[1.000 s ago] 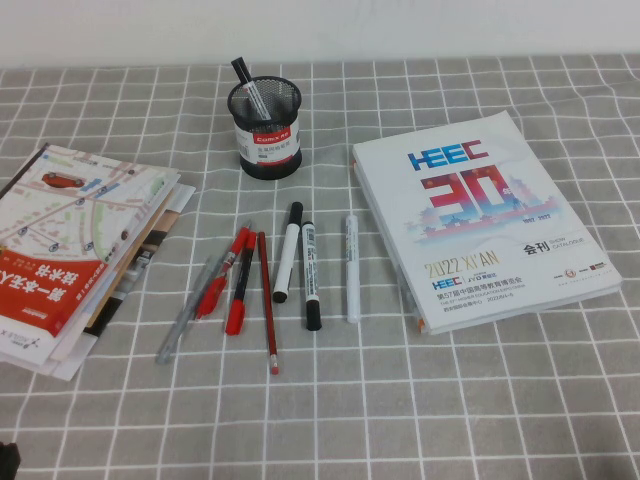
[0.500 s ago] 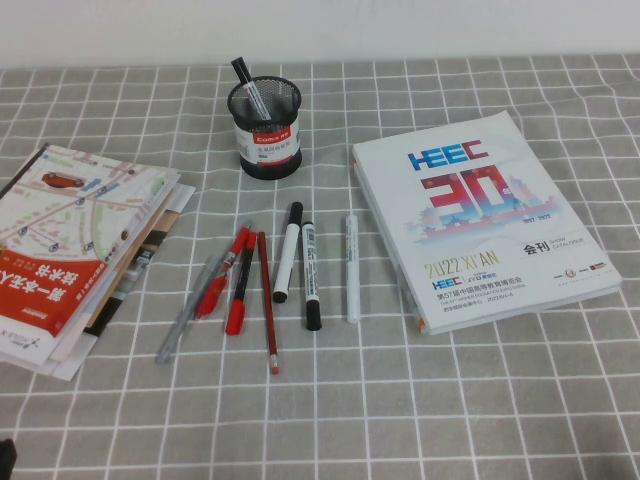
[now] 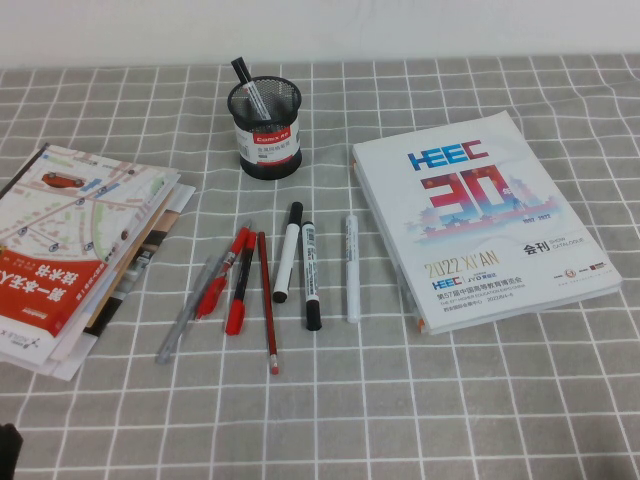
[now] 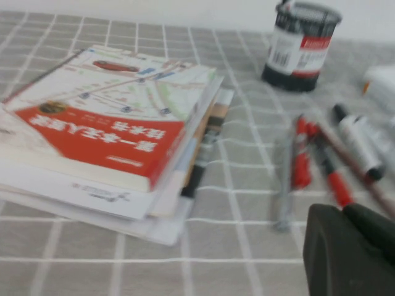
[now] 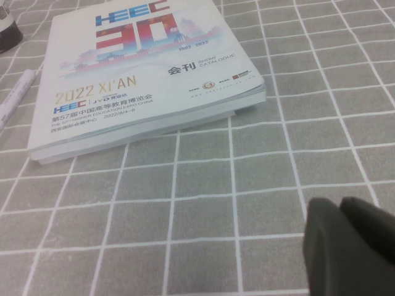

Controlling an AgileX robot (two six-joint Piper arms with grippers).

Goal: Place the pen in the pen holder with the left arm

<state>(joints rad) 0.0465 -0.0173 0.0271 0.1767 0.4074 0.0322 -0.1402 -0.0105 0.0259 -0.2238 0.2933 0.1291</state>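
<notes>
Nothing on the table has shifted; only my left gripper (image 4: 352, 246) edged slightly at the near-left corner, clenched and empty. Pen (image 3: 192, 308) lies flat mid-table, just beside the red pens (image 3: 236, 280), untouched. Pen holder (image 3: 265, 130) stands upright toward the far edge. Right gripper (image 5: 349, 246) hovers near the catalogue (image 5: 142, 68), jaws unclear. Approach barely started.

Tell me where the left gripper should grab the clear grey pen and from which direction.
Probably mid-barrel on the clear pen, coming straight down, fingers across its width. It lies flat, slanted, with a red pen touching its upper half, so the lower half is freer. The left gripper is shut, low near the robot; the right gripper sits beside the catalogue.
</notes>
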